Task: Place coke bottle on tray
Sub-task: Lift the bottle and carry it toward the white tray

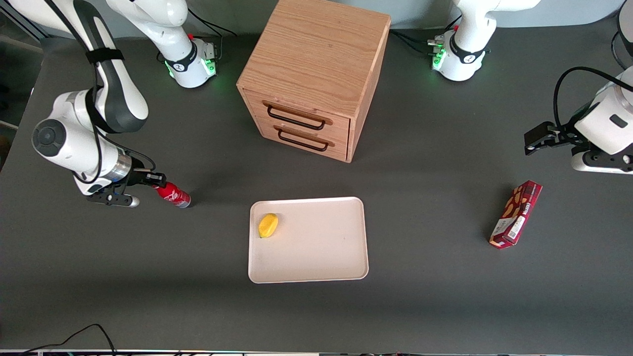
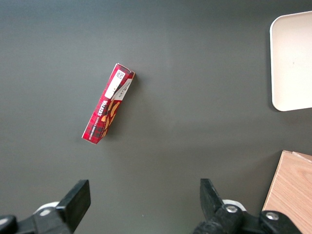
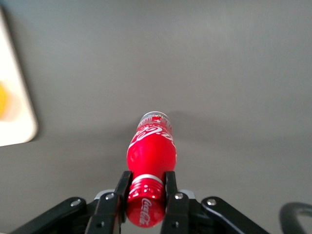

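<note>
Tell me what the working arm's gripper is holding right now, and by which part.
The gripper is shut on the coke bottle, its fingers clamped at the capped neck end; the bottle tilts with its silvery base toward the table.

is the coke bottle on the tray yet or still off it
Off it. The coke bottle is tilted at the working arm's end of the table, its cap between the gripper fingers, apart from the tray.

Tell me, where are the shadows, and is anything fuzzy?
Front view: the wooden cabinet casts a soft shadow on the table; all is sharp there. Right wrist view: the gripper pinches the coke bottle at its cap end, a faint shadow lies beside it, and the tray looks washed out and blurry.
</note>
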`<state>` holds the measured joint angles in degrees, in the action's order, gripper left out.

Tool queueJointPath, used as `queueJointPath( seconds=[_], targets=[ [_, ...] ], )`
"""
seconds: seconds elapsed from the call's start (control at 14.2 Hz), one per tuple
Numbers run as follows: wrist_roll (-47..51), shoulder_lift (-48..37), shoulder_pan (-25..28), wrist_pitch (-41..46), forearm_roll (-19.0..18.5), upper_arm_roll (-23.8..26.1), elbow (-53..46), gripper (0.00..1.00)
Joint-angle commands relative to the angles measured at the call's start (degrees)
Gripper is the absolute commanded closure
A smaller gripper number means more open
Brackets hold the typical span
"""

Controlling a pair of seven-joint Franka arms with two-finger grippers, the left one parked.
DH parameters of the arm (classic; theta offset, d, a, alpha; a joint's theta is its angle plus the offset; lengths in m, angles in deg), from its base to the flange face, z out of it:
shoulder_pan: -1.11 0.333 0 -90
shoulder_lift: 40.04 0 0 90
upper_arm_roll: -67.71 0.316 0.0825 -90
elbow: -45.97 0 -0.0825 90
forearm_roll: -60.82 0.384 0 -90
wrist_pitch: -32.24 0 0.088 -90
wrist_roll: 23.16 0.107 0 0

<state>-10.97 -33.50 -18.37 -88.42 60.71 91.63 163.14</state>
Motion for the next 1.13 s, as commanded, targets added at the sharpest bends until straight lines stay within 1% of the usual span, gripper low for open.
queueJointPath(
  seconds=[0.0,0.21,0.28,0.35,0.49,0.63,0.77,0.99,1.06],
  targets=[
    [0.55,-1.53,0.05,10.59,0.99,3.06,-14.12,1.00],
    [0.73,0.75,0.49,12.11,0.29,5.87,-23.80,1.00],
    [0.73,3.11,2.15,12.11,0.20,6.14,-27.23,1.00],
    [1.25,5.75,4.25,12.11,-1.02,6.05,-30.57,1.00],
    [7.20,12.50,9.26,12.28,-5.58,5.97,-37.95,1.00],
    [11.70,18.84,15.15,12.46,-8.05,5.00,-44.02,1.00],
    [14.25,24.29,18.67,12.37,-8.15,2.47,-47.63,1.00],
    [17.42,32.99,26.05,11.93,-7.71,-3.51,-55.28,1.00],
    [18.64,35.71,26.59,11.24,-7.53,-3.87,-56.26,1.00]
  ],
)
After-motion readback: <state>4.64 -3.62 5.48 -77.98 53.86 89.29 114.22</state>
